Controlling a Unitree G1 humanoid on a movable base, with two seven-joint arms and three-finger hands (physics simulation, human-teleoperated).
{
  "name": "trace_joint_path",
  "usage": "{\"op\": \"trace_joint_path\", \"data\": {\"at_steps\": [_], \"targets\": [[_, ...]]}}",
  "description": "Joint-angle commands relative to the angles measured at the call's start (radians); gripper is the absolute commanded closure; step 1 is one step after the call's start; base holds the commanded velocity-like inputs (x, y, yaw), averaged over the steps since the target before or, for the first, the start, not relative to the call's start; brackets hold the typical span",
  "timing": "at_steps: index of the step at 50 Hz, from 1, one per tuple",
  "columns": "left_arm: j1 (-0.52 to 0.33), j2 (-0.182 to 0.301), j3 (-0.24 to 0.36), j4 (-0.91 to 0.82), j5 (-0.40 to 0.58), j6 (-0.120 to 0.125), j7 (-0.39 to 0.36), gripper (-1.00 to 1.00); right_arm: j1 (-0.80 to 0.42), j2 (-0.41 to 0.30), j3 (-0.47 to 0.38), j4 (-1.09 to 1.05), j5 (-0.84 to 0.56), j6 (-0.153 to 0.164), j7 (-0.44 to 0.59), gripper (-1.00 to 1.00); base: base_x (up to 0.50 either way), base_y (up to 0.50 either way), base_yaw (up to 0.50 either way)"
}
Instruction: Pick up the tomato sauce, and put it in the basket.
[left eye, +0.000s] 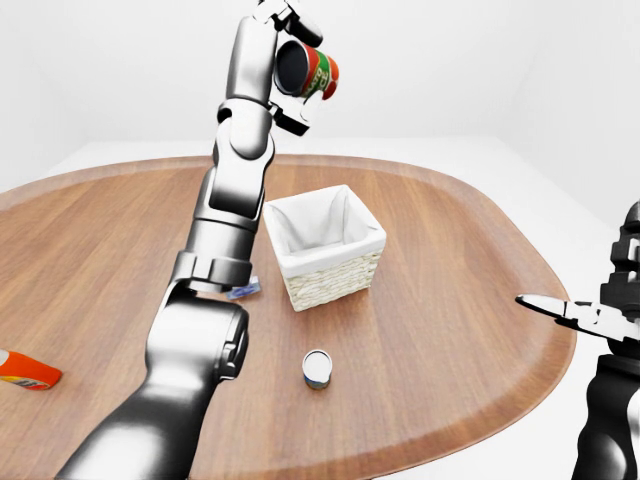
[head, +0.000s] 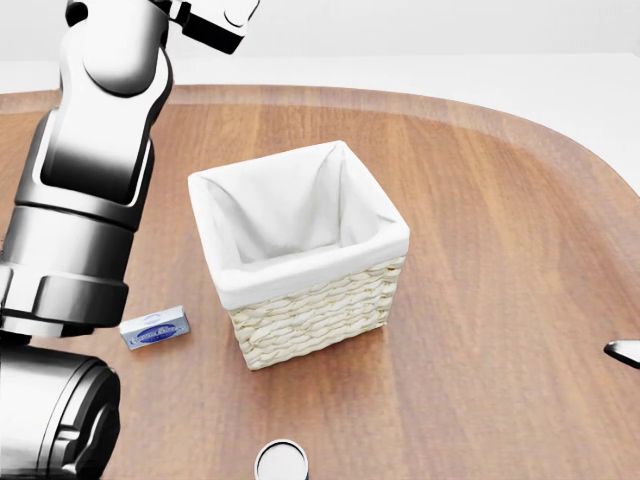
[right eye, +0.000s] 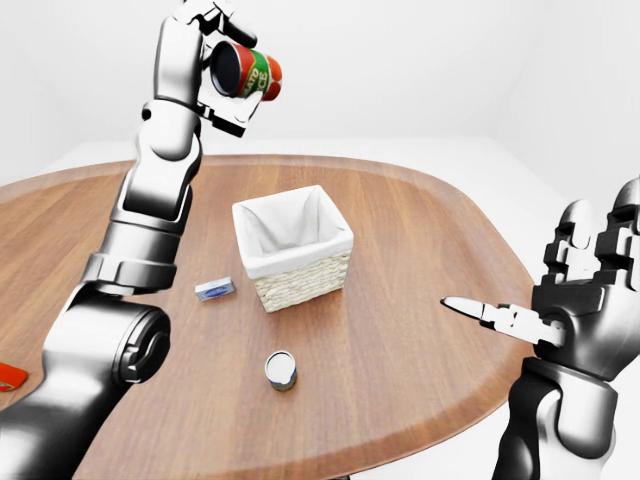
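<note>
The tomato sauce can (left eye: 308, 70), red and green with a dark end, hangs tilted on its side high over the table in my left hand (left eye: 290, 62), fingers closed round it. Below it stands the wicker basket (head: 310, 305) with a white cloth lining, its inside bare. In the head view only my left arm and the tips of its fingers (head: 215, 25) show at the top left; the can is out of that frame. My right hand (right eye: 575, 285) is held at the right edge of the table, fingers spread, holding nothing.
A small blue and white box (head: 154, 327) lies left of the basket. An upright can with a white top (head: 281, 461) stands below the basket. An orange object (left eye: 25, 370) lies at the table's far left edge in the left-eye view.
</note>
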Motion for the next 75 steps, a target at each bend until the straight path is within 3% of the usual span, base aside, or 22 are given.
{"op": "trace_joint_path", "data": {"at_steps": [1, 3, 7, 10, 13, 15, 24, 25, 44, 61, 62, 63, 64, 75], "targets": [[-0.264, -0.011, 0.028, 0.731, -0.025, -0.029, 0.161, 1.00, 0.002, 0.002, 0.001, -0.003, 0.003, 0.000, 0.002, -1.00, 0.00, 0.00, 0.00], [-0.238, -0.028, 0.033, 0.750, -0.010, 0.040, 0.159, 1.00, -0.001, 0.001, 0.000, 0.005, 0.004, 0.000, 0.004, -1.00, 0.00, 0.00, 0.00], [-0.187, -0.053, 0.075, 0.761, -0.029, 0.040, 0.081, 1.00, 0.002, 0.003, 0.006, 0.006, 0.004, 0.000, 0.006, -1.00, 0.00, 0.00, 0.00], [-0.134, -0.072, 0.037, 0.768, 0.027, 0.040, 0.028, 1.00, -0.003, 0.001, 0.009, 0.006, 0.006, 0.000, 0.005, -1.00, 0.00, 0.00, 0.00], [-0.111, -0.086, 0.042, 0.769, 0.044, 0.040, -0.010, 1.00, -0.003, 0.002, 0.017, 0.003, 0.001, 0.000, 0.003, -1.00, 0.00, 0.00, 0.00], [-0.089, -0.092, 0.035, 0.770, 0.070, 0.040, 0.012, 1.00, 0.000, 0.003, 0.013, 0.007, 0.004, 0.000, 0.006, -1.00, 0.00, 0.00, 0.00], [-0.039, -0.107, 0.036, 0.774, 0.127, 0.040, -0.049, 1.00, -0.001, 0.001, 0.015, -0.003, 0.006, 0.000, 0.002, -1.00, 0.00, 0.00, 0.00], [-0.036, -0.109, 0.018, 0.774, 0.152, 0.040, -0.040, 1.00, -0.002, 0.002, 0.016, 0.001, 0.004, 0.000, 0.003, -1.00, 0.00, 0.00, 0.00], [-0.059, -0.106, 0.036, 0.772, 0.161, 0.040, -0.053, 1.00, -0.007, -0.003, 0.015, -0.001, 0.006, 0.000, 0.001, -1.00, 0.00, 0.00, 0.00], [-0.074, -0.089, 0.027, 0.773, 0.182, 0.040, -0.013, 1.00, -0.009, -0.001, 0.024, 0.013, -0.002, 0.000, 0.001, -1.00, 0.00, 0.00, 0.00], [-0.075, -0.088, 0.027, 0.773, 0.186, 0.040, -0.003, 0.95, -0.009, -0.002, 0.024, 0.009, 0.000, 0.000, -0.001, -1.00, 0.00, 0.00, 0.00], [-0.076, -0.087, 0.030, 0.773, 0.186, 0.040, -0.008, 0.07, -0.007, -0.001, 0.023, 0.006, 0.000, 0.000, -0.001, -1.00, 0.00, 0.00, 0.00], [-0.076, -0.086, 0.030, 0.773, 0.189, 0.040, -0.005, -0.98, -0.006, 0.000, 0.022, 0.006, 0.001, 0.000, 0.000, -1.00, 0.00, 0.00, 0.00], [-0.067, -0.083, 0.035, 0.774, 0.197, 0.040, 0.003, -1.00, -0.005, 0.000, 0.021, 0.016, 0.000, 0.000, 0.004, -1.00, 0.00, 0.00, 0.00]]}}
